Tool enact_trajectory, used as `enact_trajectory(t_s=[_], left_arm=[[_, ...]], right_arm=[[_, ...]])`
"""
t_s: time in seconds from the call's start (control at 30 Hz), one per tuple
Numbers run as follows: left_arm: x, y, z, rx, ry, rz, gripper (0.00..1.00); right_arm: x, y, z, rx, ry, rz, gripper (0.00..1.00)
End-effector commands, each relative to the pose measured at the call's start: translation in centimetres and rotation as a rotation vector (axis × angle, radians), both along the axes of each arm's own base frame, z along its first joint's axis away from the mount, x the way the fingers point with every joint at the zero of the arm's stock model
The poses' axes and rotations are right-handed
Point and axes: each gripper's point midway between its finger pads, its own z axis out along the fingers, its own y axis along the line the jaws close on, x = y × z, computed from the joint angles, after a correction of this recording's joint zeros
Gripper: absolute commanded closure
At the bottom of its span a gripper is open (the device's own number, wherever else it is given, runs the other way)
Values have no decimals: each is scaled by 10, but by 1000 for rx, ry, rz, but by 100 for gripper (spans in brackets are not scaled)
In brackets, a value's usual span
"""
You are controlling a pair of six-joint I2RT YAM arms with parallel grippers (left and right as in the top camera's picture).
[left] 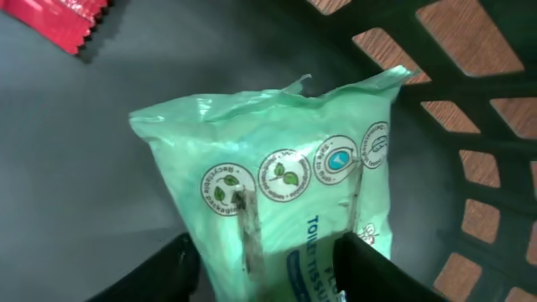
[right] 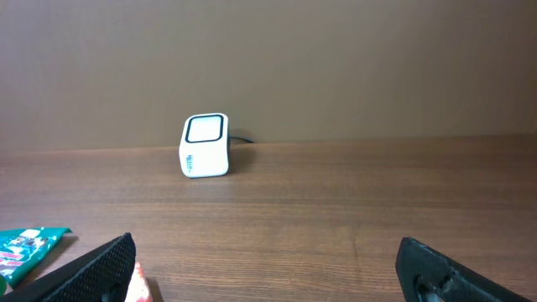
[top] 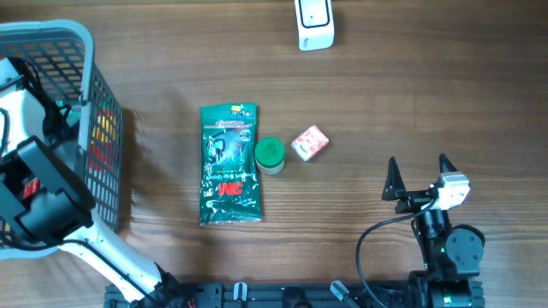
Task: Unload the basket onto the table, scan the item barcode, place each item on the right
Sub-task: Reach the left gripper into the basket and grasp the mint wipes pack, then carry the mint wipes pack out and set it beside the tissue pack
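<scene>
Tissue pack [left: 285,184] in the basket [left: 453,80] sits between the left pincer [left: 264,247] fingers, presumably bound for the scanner [right: 205,147]; whether they pinch it I cannot tell. Right pincer [right: 264,243] stands wide.

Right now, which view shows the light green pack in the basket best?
Left wrist: the light green pack fills the frame, straddled by the left claw. Overhead, the arm and basket hide it; the right wrist view misses it.
</scene>
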Motion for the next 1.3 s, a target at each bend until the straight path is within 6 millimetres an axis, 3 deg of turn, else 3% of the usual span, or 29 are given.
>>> enact_trajectory(t_s=[0.0, 0.03, 0.13, 0.23, 0.3, 0.37, 0.47, 0.53, 0.6, 0.63, 0.73, 0.77, 0.8, 0.87, 0.93, 0.97, 1.0, 1.1, 1.27], left_arm=[[-5, -7, -31, -49, 63, -11, 67], [-9, -10, -33, -61, 83, -14, 94], [-7, -21, -32, -122, 62, -42, 96], [2, -22, -2, -95, 16, -144, 96], [5, -21, 32, -46, -33, -171, 96], [7, -19, 80, 32, -100, -222, 96], [-6, -25, 181, 199, -238, -276, 96], [-21, -35, 236, 284, -325, -286, 96], [-44, -58, 286, 337, -419, -305, 96], [-50, -69, 301, 347, -455, -324, 96], [-57, -133, 353, 392, -598, -576, 96], [-58, -159, 367, 413, -635, -684, 96], [-60, -210, 376, 426, -652, -870, 96], [-57, -248, 370, 390, -647, -1005, 96], [-46, -302, 354, 318, -631, -1181, 96], [-37, -339, 339, 272, -609, -1301, 96], [-33, -357, 331, 242, -595, -1354, 96], [-17, -425, 282, 137, -489, -1528, 96], [-5, -508, 205, 23, -332, -1711, 96]], right_arm=[[0, 1, 0, 10, 1, 7, 0], [0, 1, 0, 10, 2, 7, 0], [0, 1, 0, 10, 2, 7, 0], [0, 1, 0, 10, 2, 7, 0], [0, 1, 0, 10, 2, 7, 0], [0, 1, 0, 10, 2, 7, 0], [0, 1, 0, 10, 2, 7, 0], [0, 1, 0, 10, 2, 7, 0], [0, 1, 0, 10, 2, 7, 0], [0, 1, 0, 10, 2, 7, 0], [0, 1, 0, 10, 2, 7, 0], [0, 1, 0, 10, 2, 7, 0], [0, 1, 0, 10, 2, 7, 0], [0, 1, 0, 10, 2, 7, 0], [0, 1, 0, 10, 2, 7, 0], [0, 1, 0, 10, 2, 7, 0], [0, 1, 0, 10, 2, 7, 0], [0, 1, 0, 10, 2, 7, 0], [0, 1, 0, 10, 2, 7, 0]])
